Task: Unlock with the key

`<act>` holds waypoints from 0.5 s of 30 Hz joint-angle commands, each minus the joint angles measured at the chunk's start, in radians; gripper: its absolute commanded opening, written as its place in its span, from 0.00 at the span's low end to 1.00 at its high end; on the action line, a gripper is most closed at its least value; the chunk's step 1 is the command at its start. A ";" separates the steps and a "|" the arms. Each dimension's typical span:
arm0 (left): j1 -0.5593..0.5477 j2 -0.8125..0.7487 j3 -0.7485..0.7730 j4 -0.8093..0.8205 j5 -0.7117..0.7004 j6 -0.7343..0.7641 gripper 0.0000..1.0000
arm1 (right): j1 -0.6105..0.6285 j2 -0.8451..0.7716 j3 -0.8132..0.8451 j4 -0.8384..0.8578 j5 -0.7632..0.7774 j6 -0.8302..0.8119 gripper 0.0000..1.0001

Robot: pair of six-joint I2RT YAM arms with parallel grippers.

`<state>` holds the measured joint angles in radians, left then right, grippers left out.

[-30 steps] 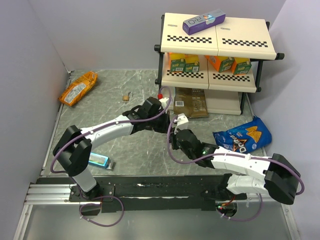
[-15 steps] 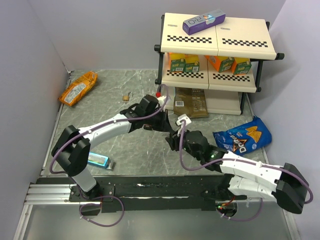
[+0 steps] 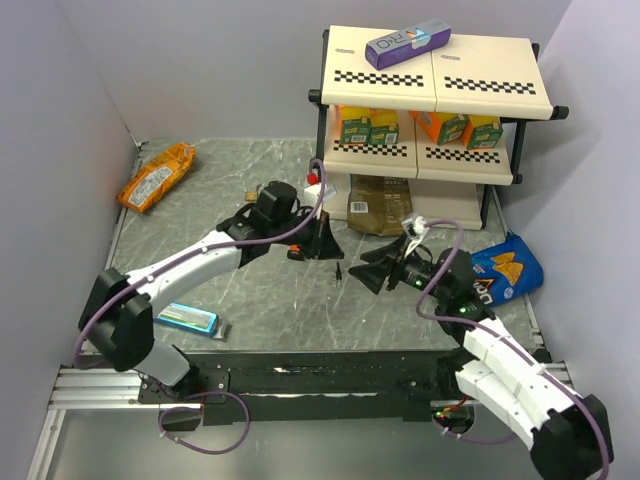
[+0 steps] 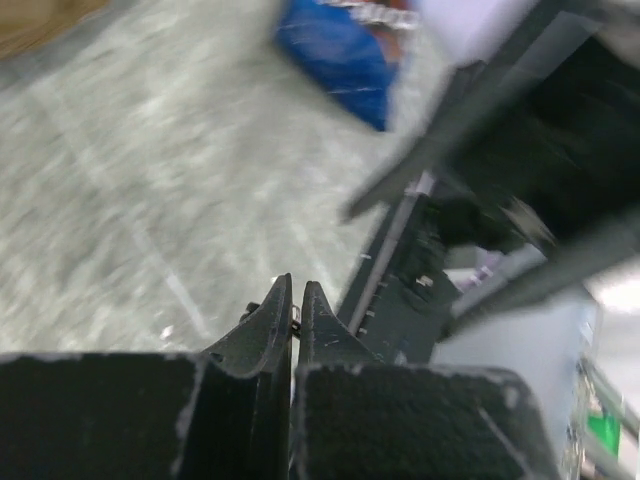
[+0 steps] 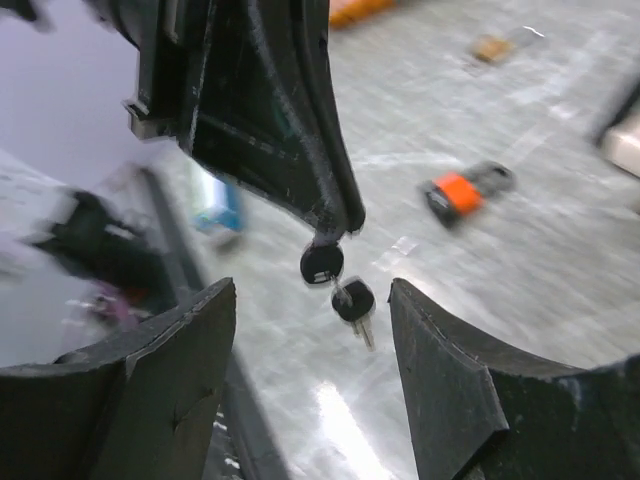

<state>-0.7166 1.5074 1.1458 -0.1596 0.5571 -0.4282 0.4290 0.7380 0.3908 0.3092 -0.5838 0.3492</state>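
Note:
The key (image 5: 352,301) is a small bunch of black-headed keys with silvery blades. It hangs from the tips of my left gripper (image 5: 338,218), which is shut on its top. From above, the key (image 3: 339,270) dangles just below the left gripper (image 3: 324,246) over the middle of the table. My right gripper (image 3: 374,266) stands open a little to the right of the key and touches nothing. In the right wrist view its fingers (image 5: 205,330) spread wide on either side of the hanging bunch. An orange-red padlock (image 5: 455,193) lies on the table beyond.
A brass padlock (image 3: 254,195) lies further back on the left. A blue chips bag (image 3: 500,270) sits close beside the right arm. The shelf (image 3: 430,100) with boxes stands at the back right. An orange snack bag (image 3: 155,175) and a blue packet (image 3: 187,318) lie on the left.
My right gripper has opened, let go of the key and drawn back to the right. The left arm has shifted slightly left, keeping the key bunch in its tips.

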 commanded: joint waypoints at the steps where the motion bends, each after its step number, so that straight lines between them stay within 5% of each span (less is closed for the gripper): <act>1: 0.002 -0.079 -0.026 0.127 0.240 0.066 0.01 | -0.094 0.058 -0.058 0.429 -0.379 0.281 0.70; 7: 0.003 -0.125 -0.072 0.279 0.426 0.025 0.01 | -0.105 0.147 -0.069 0.694 -0.510 0.454 0.69; 15: 0.003 -0.154 -0.106 0.359 0.483 -0.007 0.01 | -0.105 0.162 -0.056 0.702 -0.537 0.471 0.69</act>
<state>-0.7166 1.3952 1.0454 0.1036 0.9661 -0.4278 0.3271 0.8883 0.3195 0.9089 -1.0607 0.7780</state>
